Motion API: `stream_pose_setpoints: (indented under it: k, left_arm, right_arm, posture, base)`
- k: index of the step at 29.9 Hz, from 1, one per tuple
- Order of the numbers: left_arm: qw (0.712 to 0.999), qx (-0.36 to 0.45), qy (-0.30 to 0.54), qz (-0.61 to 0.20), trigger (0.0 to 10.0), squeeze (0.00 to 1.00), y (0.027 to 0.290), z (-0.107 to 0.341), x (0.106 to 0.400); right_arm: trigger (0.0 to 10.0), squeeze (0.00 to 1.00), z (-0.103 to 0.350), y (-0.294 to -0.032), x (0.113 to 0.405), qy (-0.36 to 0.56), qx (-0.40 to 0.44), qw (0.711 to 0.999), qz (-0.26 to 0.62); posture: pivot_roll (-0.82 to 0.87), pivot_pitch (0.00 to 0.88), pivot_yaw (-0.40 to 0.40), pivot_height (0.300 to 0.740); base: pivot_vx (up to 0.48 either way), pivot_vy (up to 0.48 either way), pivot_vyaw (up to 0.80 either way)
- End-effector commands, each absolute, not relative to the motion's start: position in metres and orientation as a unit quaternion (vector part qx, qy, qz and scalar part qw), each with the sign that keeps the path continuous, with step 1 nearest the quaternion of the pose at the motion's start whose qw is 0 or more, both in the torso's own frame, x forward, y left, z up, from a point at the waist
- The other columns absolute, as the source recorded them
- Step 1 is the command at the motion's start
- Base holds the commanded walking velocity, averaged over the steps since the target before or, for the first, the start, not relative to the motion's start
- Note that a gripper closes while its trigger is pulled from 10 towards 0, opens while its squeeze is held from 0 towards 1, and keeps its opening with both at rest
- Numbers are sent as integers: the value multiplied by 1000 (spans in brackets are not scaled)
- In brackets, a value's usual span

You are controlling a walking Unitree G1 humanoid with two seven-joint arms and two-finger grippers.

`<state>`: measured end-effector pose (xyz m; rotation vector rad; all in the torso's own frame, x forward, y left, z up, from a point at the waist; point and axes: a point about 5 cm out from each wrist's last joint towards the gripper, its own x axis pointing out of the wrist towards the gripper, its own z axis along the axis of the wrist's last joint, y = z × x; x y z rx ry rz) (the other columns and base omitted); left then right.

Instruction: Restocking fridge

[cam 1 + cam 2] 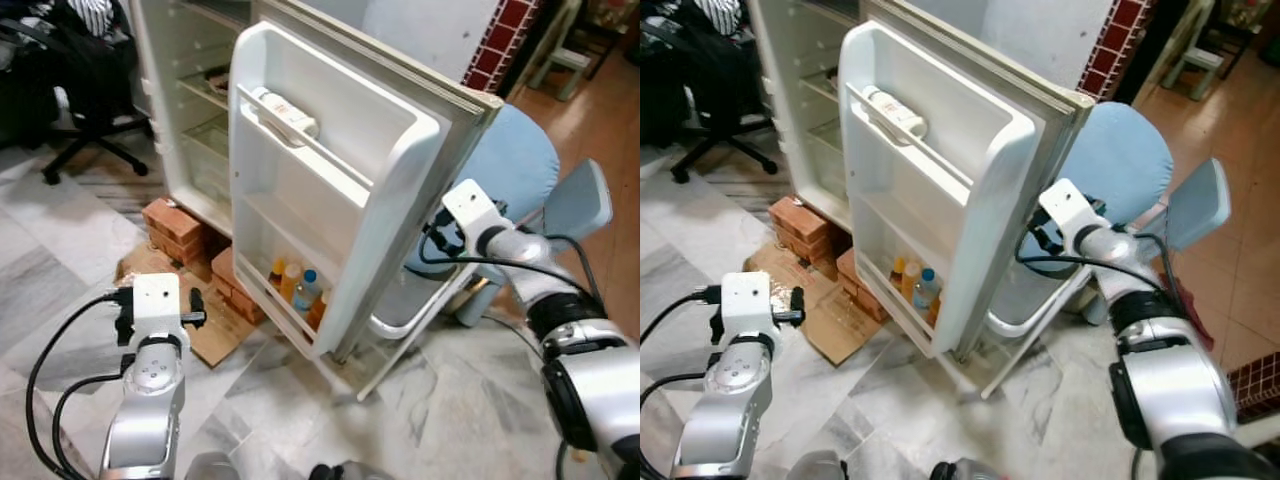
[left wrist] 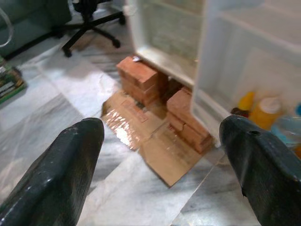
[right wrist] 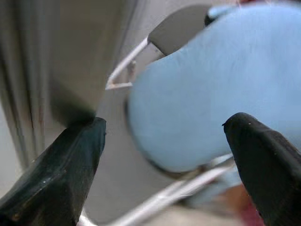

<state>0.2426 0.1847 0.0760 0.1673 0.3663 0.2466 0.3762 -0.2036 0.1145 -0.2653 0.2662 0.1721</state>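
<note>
The white fridge [image 1: 185, 120] stands with its door [image 1: 330, 200] swung wide. A white bottle [image 1: 285, 112] lies on the door's upper shelf. Several bottles [image 1: 297, 288] with yellow, orange and blue tops stand on the bottom door shelf [image 2: 263, 113]. My right arm [image 1: 500, 240] reaches behind the door's outer face. In the right wrist view my right gripper [image 3: 162, 160] is open, one finger [image 3: 61, 174] close to the grey door panel. My left arm [image 1: 150, 370] is low at the left. My left gripper [image 2: 160, 160] is open, with nothing between its fingers, and faces the floor before the fridge.
Red bricks [image 1: 175, 225] prop up the fridge, with flattened cardboard [image 1: 215, 335] on the marble floor beside them. A blue and grey chair with a white metal frame stands behind the door, near my right arm. A black office chair [image 1: 85, 90] is at the back left.
</note>
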Motion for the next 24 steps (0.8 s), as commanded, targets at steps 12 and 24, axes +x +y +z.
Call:
stream_pose_setpoints:
  k: [12,24]
  left_arm:
    - [958,50,279,32,10000,0,164,56,237]
    - [958,50,279,32,10000,0,164,56,237]
  right_arm:
    - [10000,0,170,-121,385,-26,37,954,297]
    - [10000,0,170,-121,385,-26,37,954,297]
  posture:
    - [181,0,-121,740]
    - [181,0,-121,740]
  base:
    - [0,0,0]
    - [0,0,0]
